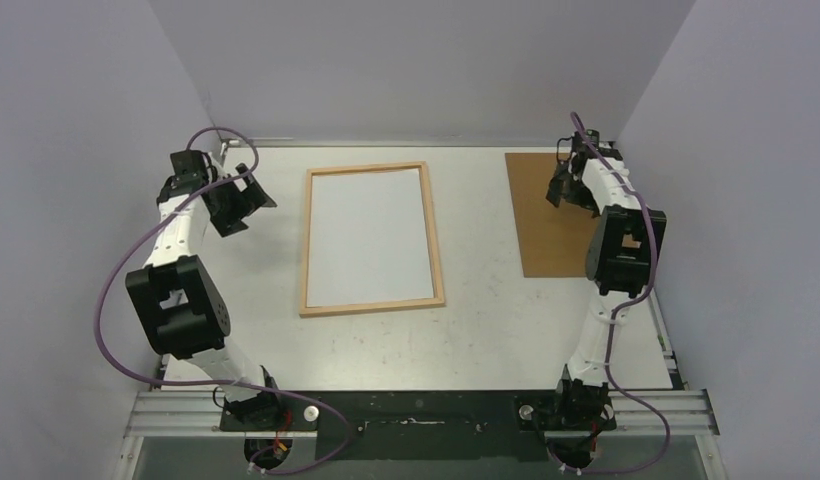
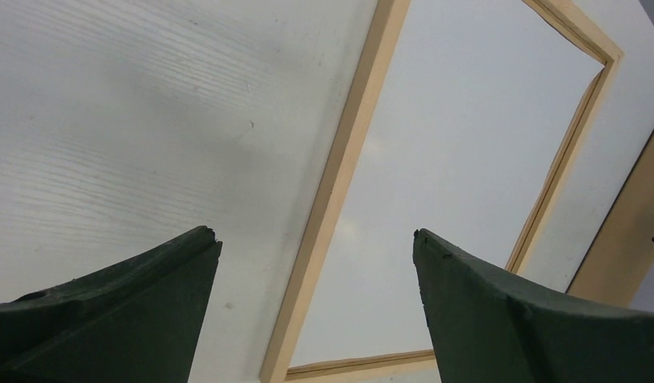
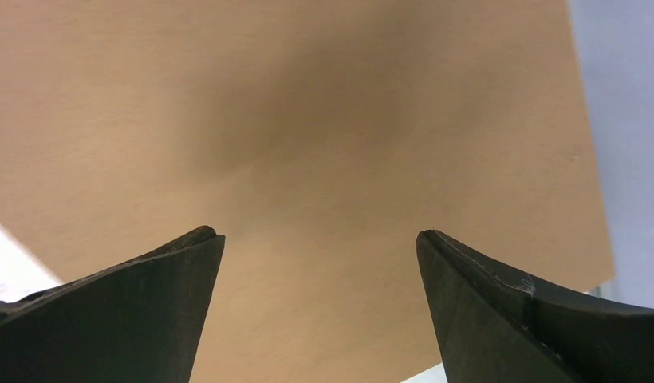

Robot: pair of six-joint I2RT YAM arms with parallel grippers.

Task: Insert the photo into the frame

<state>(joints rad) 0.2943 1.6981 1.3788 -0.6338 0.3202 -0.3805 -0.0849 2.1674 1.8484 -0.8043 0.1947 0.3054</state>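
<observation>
We see the right claw (image 3: 317,235) with its two dark fingers (image 3: 132,311) spread wide and nothing between them. A flat brown board (image 3: 308,120) fills most of the view beneath, a soft shadow across its middle. A sliver of white tabletop (image 3: 9,267) shows lower left; the grey-blue strip (image 3: 631,120) at right may be a wall.

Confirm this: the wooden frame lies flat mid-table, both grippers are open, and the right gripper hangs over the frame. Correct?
Not quite. The right gripper hangs over the brown backing board, not the frame, as the right wrist view shows. The wooden frame does lie flat mid-table, and the left gripper and the right one are both open.
</observation>
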